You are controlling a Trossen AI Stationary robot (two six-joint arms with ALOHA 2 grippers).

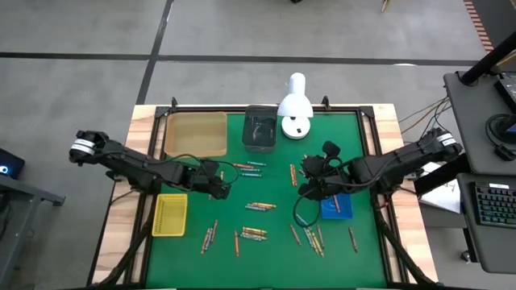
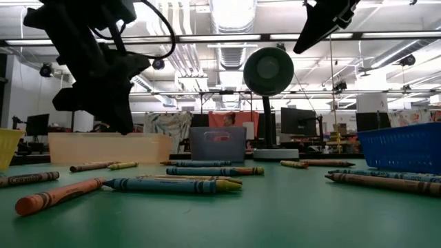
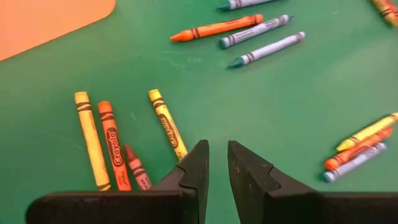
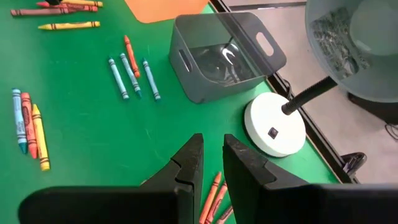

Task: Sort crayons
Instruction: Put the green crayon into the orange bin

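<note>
Many crayons lie loose on the green mat (image 1: pixel 266 189), in small groups: (image 1: pixel 250 167), (image 1: pixel 260 206), (image 1: pixel 310 238). My left gripper (image 1: pixel 219 185) hovers left of centre. In its wrist view (image 3: pixel 217 163) the fingers are nearly together and empty, above two yellow, an orange and a red crayon (image 3: pixel 112 144). My right gripper (image 1: pixel 308 187) hovers right of centre, high above the mat. It is also drawn together and empty (image 4: pixel 211 155), with orange crayons (image 4: pixel 211 200) below it.
An orange tray (image 1: pixel 196 133) and a grey bin (image 1: pixel 260 129) stand at the far side, beside a white lamp (image 1: pixel 295 109). A yellow tray (image 1: pixel 170 215) is near left and a blue tray (image 1: pixel 335 206) is near right. A black frame borders the mat.
</note>
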